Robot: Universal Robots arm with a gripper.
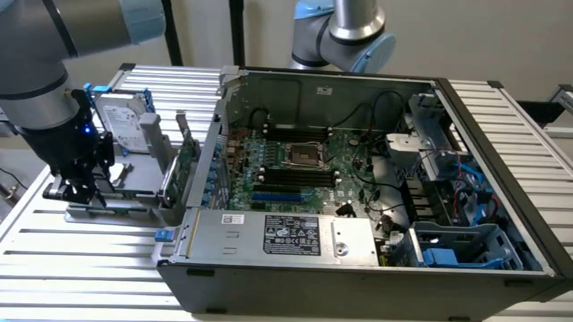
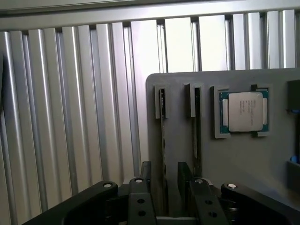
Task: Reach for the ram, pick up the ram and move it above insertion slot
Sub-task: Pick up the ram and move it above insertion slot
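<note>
Two ram sticks stand edge-on in narrow slots of a grey holder [image 2: 234, 164]. One ram stick [image 2: 163, 140] runs down between my fingers, the other ram stick [image 2: 197, 136] stands just beside them. My gripper [image 2: 165, 187] is open, one finger on each side of the first stick with a gap on both sides. In the exterior view my gripper [image 1: 76, 190] hangs low over the holder [image 1: 117, 213] at that view's left, outside the computer case. Black memory slots [image 1: 296, 177] lie on the motherboard [image 1: 349, 161] inside the open case.
A processor chip [image 2: 243, 110] sits in a pocket of the holder beside the sticks. A grey hard drive with blue frame [image 1: 125, 124] and a green expansion card [image 1: 188, 161] stand upright between my gripper and the case wall [image 1: 211, 144]. A second arm [image 1: 345, 33] stands behind the case.
</note>
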